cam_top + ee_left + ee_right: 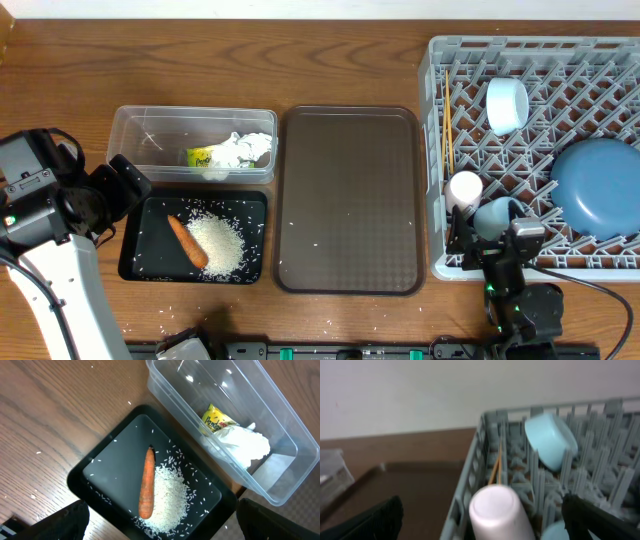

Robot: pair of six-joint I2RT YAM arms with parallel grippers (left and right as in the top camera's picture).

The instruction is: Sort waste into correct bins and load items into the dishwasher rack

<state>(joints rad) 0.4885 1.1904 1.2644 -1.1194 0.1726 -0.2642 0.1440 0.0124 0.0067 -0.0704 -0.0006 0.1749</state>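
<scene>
The clear tub (130,125) holds the crumpled tissue (240,150) and snack wrapper (200,156); both also show in the left wrist view, tissue (245,442) and wrapper (216,419). The black tray (150,215) carries rice crumbs (218,243) and an orange bit (187,241). My left gripper (128,200) hovers open over the tray's left end (162,527). In the grey rack (530,60) sit the white bowl (507,105), dark blue plate (597,185), chopsticks (447,130), white cup (464,190) and light blue cup (495,215). My right gripper (490,238) is open, jaws close to the white and light blue cups without touching.
A large brown serving tray (348,200) lies between the bins and the rack, with a few white grains on it. More grains are scattered on the wood in front of the black tray (165,292). The rack is right under my right gripper.
</scene>
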